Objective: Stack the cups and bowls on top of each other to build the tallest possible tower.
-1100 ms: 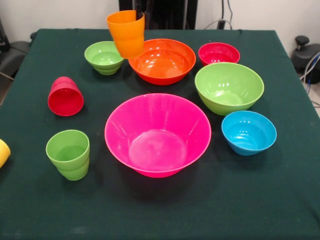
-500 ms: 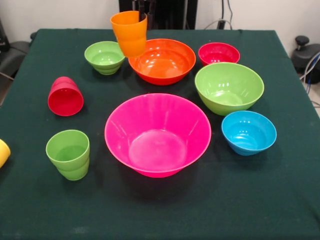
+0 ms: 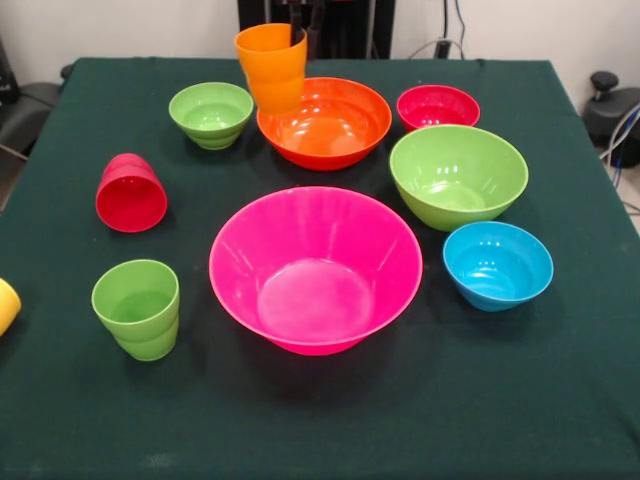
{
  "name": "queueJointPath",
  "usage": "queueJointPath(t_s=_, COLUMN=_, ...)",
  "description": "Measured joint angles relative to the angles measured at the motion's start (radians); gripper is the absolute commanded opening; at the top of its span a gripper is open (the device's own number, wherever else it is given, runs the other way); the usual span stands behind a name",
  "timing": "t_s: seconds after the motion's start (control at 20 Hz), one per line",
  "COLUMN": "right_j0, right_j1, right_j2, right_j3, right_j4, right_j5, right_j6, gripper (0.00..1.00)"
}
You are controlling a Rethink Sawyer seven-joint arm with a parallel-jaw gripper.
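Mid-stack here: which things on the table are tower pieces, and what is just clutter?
Job:
glossy orange plastic cup, raised
red cup, on its side
green cup
yellow cup, at edge
pink bowl
orange bowl
large green bowl
small green bowl
red bowl
blue bowl

Lying about:
nothing; only the dark green tablecloth

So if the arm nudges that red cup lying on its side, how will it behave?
The red cup lies on its side with a round, tapered body, so it would probably roll, likely curving rather than going straight. It looks like thin glossy plastic, so probably light, stiff and somewhat slippery. The green tablecloth may slow the roll a little.
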State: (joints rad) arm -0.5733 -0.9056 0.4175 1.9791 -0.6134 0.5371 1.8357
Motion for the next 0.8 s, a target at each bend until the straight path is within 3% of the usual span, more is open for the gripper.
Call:
queueJointPath(t_s=0.45, right_j0=0.098, right_j1=-0.003, right_j2=-0.025, right_j3=0.000, right_j4=0.015, right_j5=0.000, right_j6=0.000, gripper=0.00)
queueJointPath(t_s=0.8, right_j0=0.130, right_j1=0.008, right_j2=-0.034, right_j3=-0.004, right_j4=0.035, right_j5=0.000, right_j6=0.000, gripper=0.00)
